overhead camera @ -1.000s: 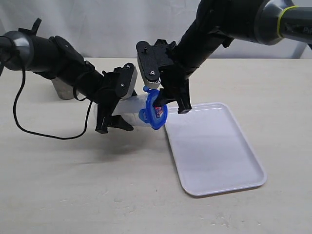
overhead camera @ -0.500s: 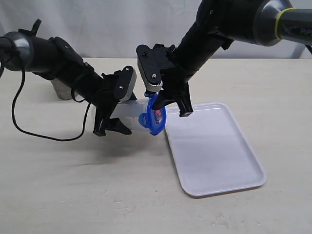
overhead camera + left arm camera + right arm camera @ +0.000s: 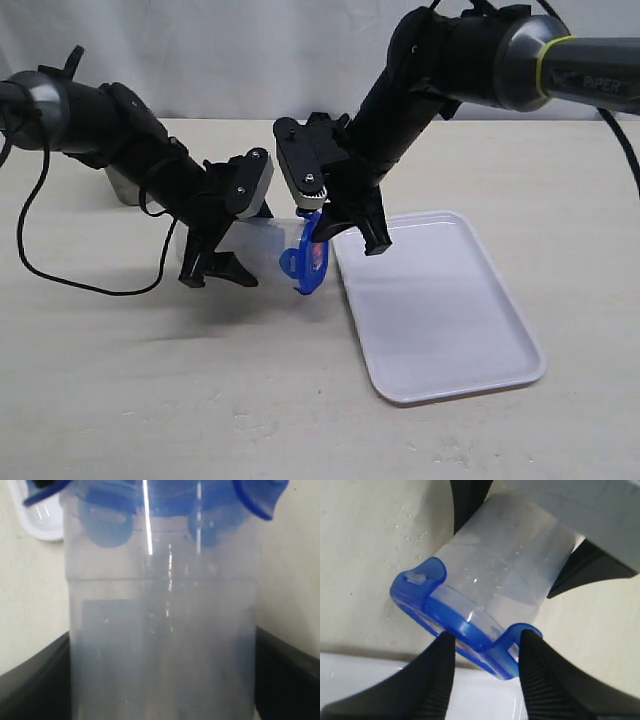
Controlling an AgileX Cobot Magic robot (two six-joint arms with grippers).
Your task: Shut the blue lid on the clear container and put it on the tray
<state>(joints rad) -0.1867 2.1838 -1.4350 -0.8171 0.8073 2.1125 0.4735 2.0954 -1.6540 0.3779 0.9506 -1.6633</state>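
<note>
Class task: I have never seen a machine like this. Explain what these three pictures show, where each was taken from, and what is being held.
This is a robot with two black arms, each ending in a two-fingered tool. The wide picture comes from a camera off the arms; the two close-ups come from cameras on the wrists. On the pale table lies a white tray. The left tool grips a clear container tipped sideways; the right tool pinches a blue lid at its mouth.
</note>
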